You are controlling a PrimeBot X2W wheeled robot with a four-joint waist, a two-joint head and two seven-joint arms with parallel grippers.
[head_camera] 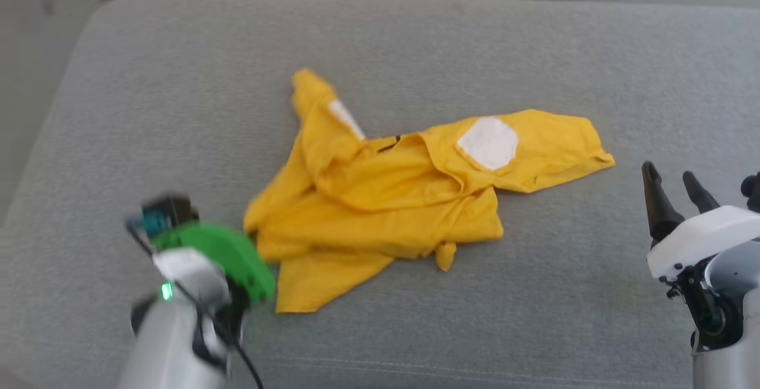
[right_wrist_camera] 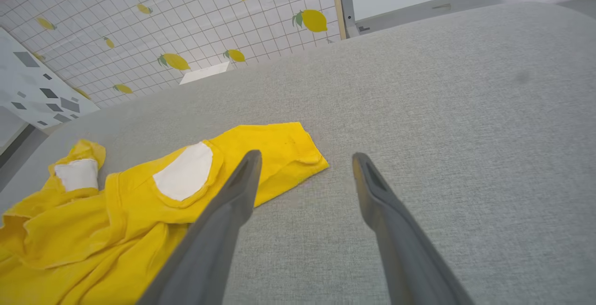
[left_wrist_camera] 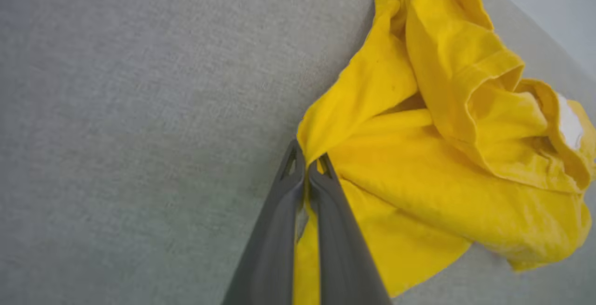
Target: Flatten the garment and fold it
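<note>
On a grey cushion [head_camera: 178, 80], the crumpled yellow garment [head_camera: 380, 199] lay near the middle. The left gripper [left_wrist_camera: 307, 161] pinched its edge, while the right gripper [right_wrist_camera: 306, 156] hovered beside it, fingers spread apart

Bright yellow T-shirt [head_camera: 380, 211] on a plain light grey fabric cushion [head_camera: 178, 80].

T-shirt: solid yellow with white patches [head_camera: 488, 142] and a short black mark [head_camera: 389, 144] between them. Left gripper [left_wrist_camera: 307, 158], at the T-shirt's edge: dark grey fingers, green wrist housing [head_camera: 231, 258] with a teal part and a small green light, silver forearm. Right gripper [right_wrist_camera: 305, 158], beside the T-shirt: dark grey fingers, white and silver body. Beyond the T-shirt: wall [right_wrist_camera: 186, 21] of white tiles with a grey grid and scattered yellow lemons with green leaves; white panel [right_wrist_camera: 32, 86] with grey diamond shapes.
</note>
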